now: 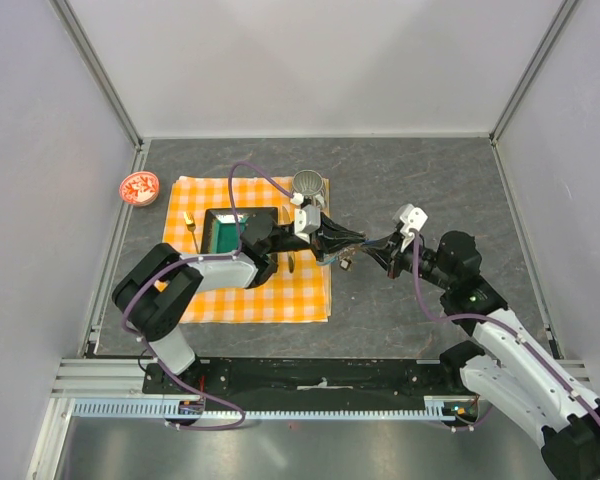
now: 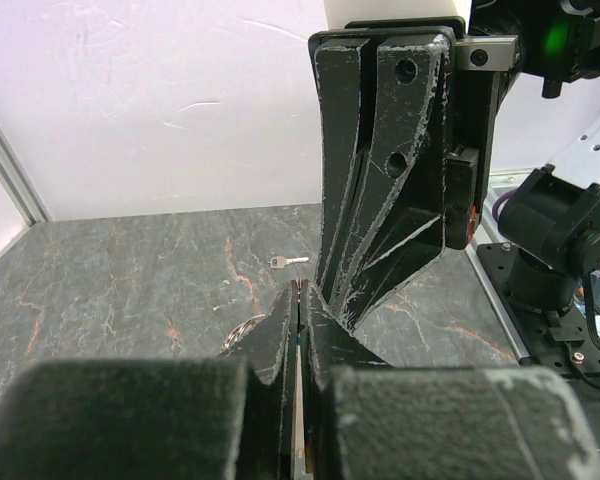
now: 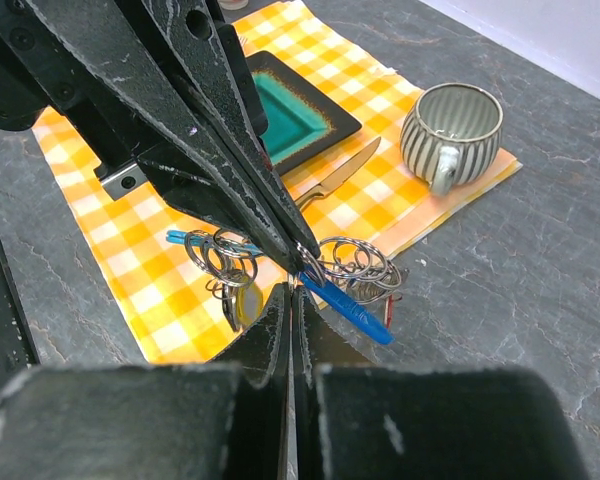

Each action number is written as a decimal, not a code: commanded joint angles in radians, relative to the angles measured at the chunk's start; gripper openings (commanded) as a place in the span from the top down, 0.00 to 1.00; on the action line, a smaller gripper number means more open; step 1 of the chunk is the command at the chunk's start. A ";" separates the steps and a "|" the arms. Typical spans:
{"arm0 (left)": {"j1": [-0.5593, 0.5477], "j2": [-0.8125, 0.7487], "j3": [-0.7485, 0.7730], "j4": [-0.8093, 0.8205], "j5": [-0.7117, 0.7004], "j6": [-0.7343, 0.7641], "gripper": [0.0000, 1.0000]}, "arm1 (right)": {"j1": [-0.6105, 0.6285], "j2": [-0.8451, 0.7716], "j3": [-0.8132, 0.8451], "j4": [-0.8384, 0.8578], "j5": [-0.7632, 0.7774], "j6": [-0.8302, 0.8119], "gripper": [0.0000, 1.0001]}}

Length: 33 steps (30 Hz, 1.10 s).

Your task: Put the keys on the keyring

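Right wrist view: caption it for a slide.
Left gripper and right gripper, both shut, meet tip to tip at the keyring near the checked cloth, ribbed cup beyond.

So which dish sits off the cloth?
The red bowl: it stands alone to the left of the cloth, not touching it, while the plate and the cup both rest on the cloth.
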 commanded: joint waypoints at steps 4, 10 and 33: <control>-0.024 0.004 0.042 0.146 -0.002 -0.016 0.98 | 0.012 0.028 0.076 0.058 -0.056 -0.011 1.00; -0.041 0.010 0.045 0.097 -0.017 0.023 0.98 | 0.027 0.062 0.139 -0.011 -0.068 -0.068 0.99; -0.049 -0.019 0.012 0.128 -0.152 0.048 0.98 | 0.050 -0.064 0.286 -0.522 0.142 -0.074 0.62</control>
